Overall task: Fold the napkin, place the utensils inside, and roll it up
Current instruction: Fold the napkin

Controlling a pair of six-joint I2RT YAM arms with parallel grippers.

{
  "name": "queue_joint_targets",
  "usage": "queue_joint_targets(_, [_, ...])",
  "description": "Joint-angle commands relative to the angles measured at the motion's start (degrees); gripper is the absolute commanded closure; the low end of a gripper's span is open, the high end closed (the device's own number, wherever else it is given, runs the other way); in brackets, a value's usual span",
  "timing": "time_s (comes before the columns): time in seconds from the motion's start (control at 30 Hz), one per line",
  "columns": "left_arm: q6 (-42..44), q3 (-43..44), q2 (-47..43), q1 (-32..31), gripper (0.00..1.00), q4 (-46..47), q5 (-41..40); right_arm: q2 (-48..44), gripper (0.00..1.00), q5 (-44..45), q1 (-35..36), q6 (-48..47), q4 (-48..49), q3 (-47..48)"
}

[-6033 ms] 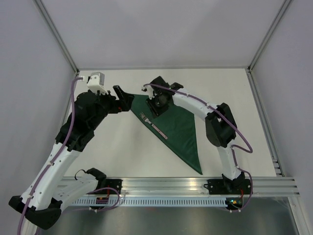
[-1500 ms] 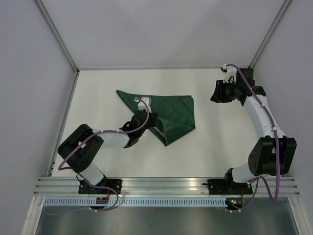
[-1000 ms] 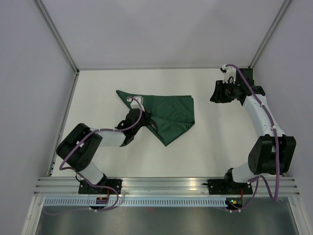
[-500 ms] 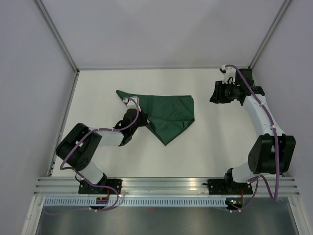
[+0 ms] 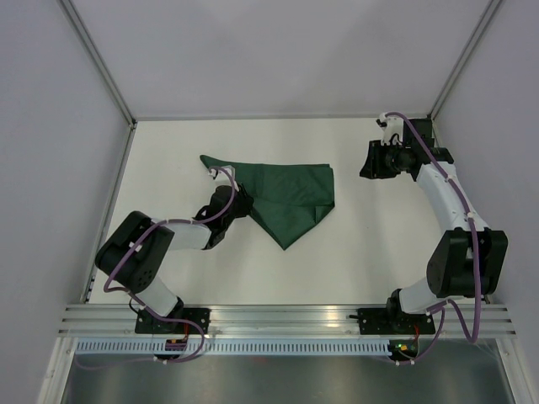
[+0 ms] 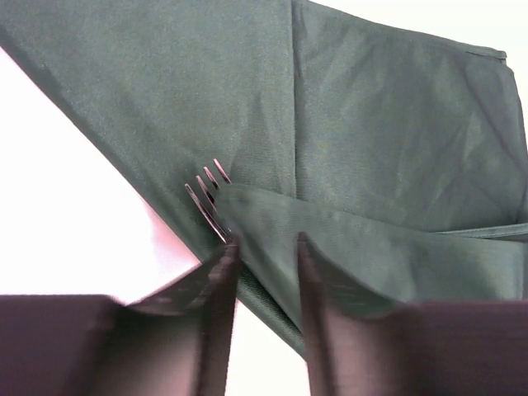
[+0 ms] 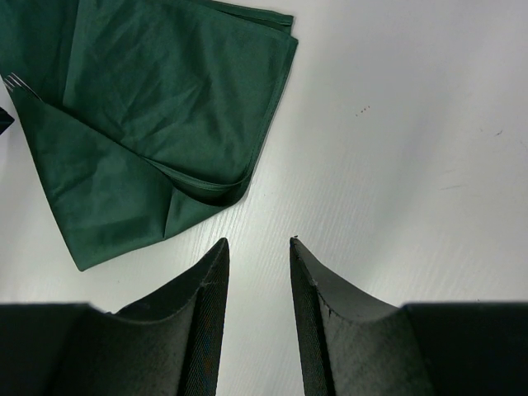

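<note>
The dark green napkin (image 5: 290,189) lies folded over itself at mid-table, with a pointed flap toward the front. From its left fold only the silvery tines of the fork (image 6: 208,186) poke out; the handle is hidden under the cloth. My left gripper (image 5: 242,205) sits low at that left edge. In the left wrist view its jaws (image 6: 262,243) stand a little apart, open, with the napkin's (image 6: 371,124) folded edge lying loosely between them. My right gripper (image 5: 369,162) hovers open over bare table at the far right, with the napkin (image 7: 165,99) and the tines (image 7: 12,81) off to its left.
The white table (image 5: 379,244) is closed in by grey walls on three sides. An aluminium rail (image 5: 286,320) carrying both arm bases runs along the near edge.
The left gripper has come down to the napkin's edge, and its jaws have parted from shut. The right arm has moved up and away to the far right.
</note>
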Motion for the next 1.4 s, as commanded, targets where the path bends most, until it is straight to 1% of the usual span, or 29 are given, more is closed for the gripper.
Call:
queue_joint_targets(0.0, [-1.6, 1.9, -0.8, 0.4, 0.58, -0.4, -1.2, 0.0, 0.59, -0.8, 0.2, 0.0, 0.8, -0.6])
queue_joint_targets(0.03, [-1.4, 1.8, -1.3, 0.5, 0.51, -0.6, -1.4, 0.0, 0.59, -0.8, 0.4, 0.0, 0.7, -0.6])
queue_joint_targets(0.13, [-0.8, 1.9, -3.7, 0.5, 0.45, -1.6, -2.4, -0.1, 0.59, -0.8, 0.3, 0.0, 0.8, -0.7])
queue_joint_targets(0.3, [-0.9, 2.3, -8.5, 1.6, 0.41, -5.6, -8.4, -0.1, 0.59, -1.2, 0.5, 0.0, 0.7, -0.7])
queue_joint_targets(0.33, [-2.2, 2.5, -9.6, 3.5, 0.4, -6.3, -8.8, -0.1, 0.59, -1.2, 0.6, -0.1, 0.6, -0.7])
queue_joint_targets(0.37, [-2.9, 3.8, -9.9, 4.8, 0.4, -9.0, -8.4, -0.2, 0.59, -1.3, 0.6, 0.0, 0.5, -0.7])
queue_joint_targets(0.4, [-3.8, 5.1, -9.8, 7.7, 0.4, -11.1, -8.1, -0.2, 0.59, -1.4, 0.8, 0.0, 0.6, -0.7])
queue_joint_targets(0.47, [-5.7, 9.5, -8.1, 10.8, 0.41, -16.7, -5.2, -0.2, 0.59, -1.4, 0.9, 0.0, 0.6, -0.7])
queue_joint_targets(0.57, [-8.1, 14.9, -3.7, 16.2, 0.43, -21.6, -1.1, -0.4, 0.59, -1.4, 1.3, 0.0, 0.6, -0.6])
queue_joint_targets(0.6, [-8.7, 16.3, -2.5, 18.5, 0.43, -22.5, -0.1, -0.5, 0.59, -1.5, 1.2, -0.1, 0.6, -0.6])
queue_joint_targets(0.63, [-9.4, 17.5, -1.2, 19.4, 0.43, -23.1, 1.7, -0.5, 0.59, -1.6, 1.3, 0.1, 0.6, -0.6])
queue_joint_targets(0.67, [-9.7, 19.6, 1.4, 20.4, 0.41, -23.6, 2.7, -0.6, 0.59, -1.7, 1.3, 0.1, 0.6, -0.6])
queue_joint_targets(0.7, [-10.3, 20.4, 2.5, 22.3, 0.38, -24.2, 3.7, -0.6, 0.59, -1.7, 1.3, 0.1, 0.5, -0.7])
queue_joint_targets(0.8, [-12.1, 22.9, 7.2, 26.1, 0.37, -23.9, 9.6, -0.7, 0.59, -2.0, 1.2, 0.1, 0.6, -0.7])
queue_joint_targets(0.93, [-12.7, 25.6, 12.4, 28.6, 0.4, -22.6, 13.1, -0.8, 0.59, -2.1, 1.2, 0.1, 0.7, -0.7])
queue_joint_targets(1.0, [-12.9, 26.3, 15.0, 29.3, 0.4, -20.5, 16.6, -0.6, 0.59, -2.1, 2.1, 0.2, 0.6, -0.7])
queue_joint_targets(1.17, [-15.4, 27.8, 18.6, 30.2, 0.4, -16.9, 18.7, -0.6, 0.59, -2.1, 3.1, 0.1, 0.7, -0.6])
queue_joint_targets(1.37, [-17.7, 30.7, 23.0, 30.7, 0.41, -17.5, 19.3, -0.2, 0.59, -1.8, 3.5, 0.0, 0.9, -0.7])
